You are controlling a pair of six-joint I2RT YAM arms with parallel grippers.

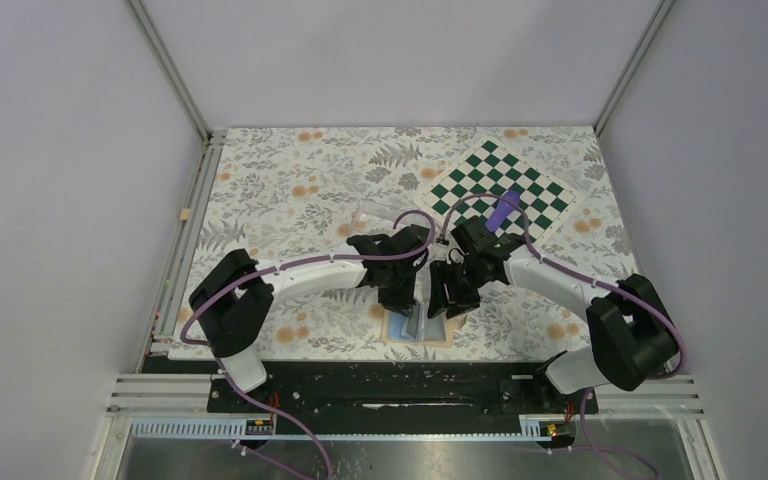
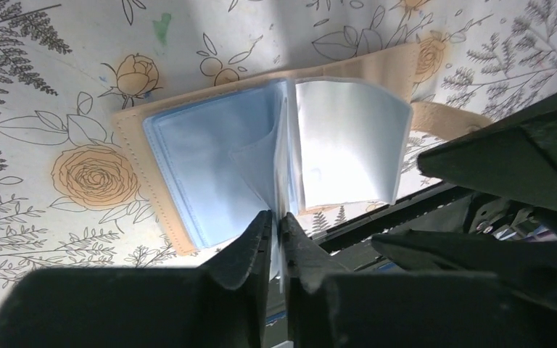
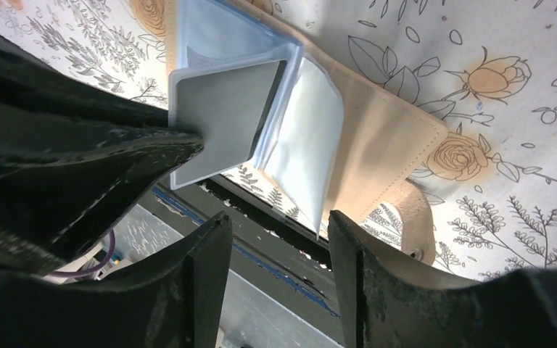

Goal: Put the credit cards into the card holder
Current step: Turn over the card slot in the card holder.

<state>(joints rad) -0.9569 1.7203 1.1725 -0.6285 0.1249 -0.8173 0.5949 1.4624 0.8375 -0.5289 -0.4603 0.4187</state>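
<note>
Pinching card holder (image 2: 188, 167) sleeve (image 2: 261, 170), left end effector (image 2: 277, 221) closed; right end effector (image 3: 275, 217) open.

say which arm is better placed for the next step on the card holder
Right. The right gripper is open and empty just off the card holder, free to act. The left gripper is shut on a clear sleeve with the grey card in it, so it looks tied up.
</note>
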